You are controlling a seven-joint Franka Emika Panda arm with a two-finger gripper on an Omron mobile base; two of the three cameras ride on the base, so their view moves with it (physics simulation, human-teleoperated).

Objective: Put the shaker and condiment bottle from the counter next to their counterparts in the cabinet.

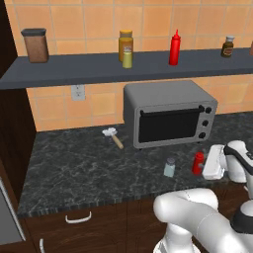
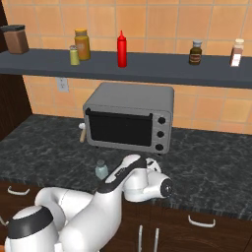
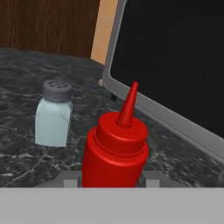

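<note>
The condiment bottle [image 3: 115, 148] stands upright on the dark marbled worktop [image 1: 74, 163], just in front of the toaster oven [image 1: 169, 112], and the gripper [image 3: 113, 178] has it between its jaws low on the red body; in the hand view a grey pad shows on either side of the bottle, but whether they already press on it I cannot tell. The shaker [image 1: 169, 167] stands just beside it, apart from it and upright. Above, on the cabinet [image 1: 99, 69], their counterparts wait: the second red bottle [image 1: 174, 48] and the yellow-green shaker [image 1: 127, 57], the latter close against an amber jar [image 1: 126, 42]. The risks, as I judge them: the grip sits low on a tall, smooth bottle, so it may tip or slide in the jaws once lifted; a sideways swing could knock the shaker over; and a straight rise could catch the oven's top or the underside of the cabinet slab, since both lie between here and the goal.
</note>
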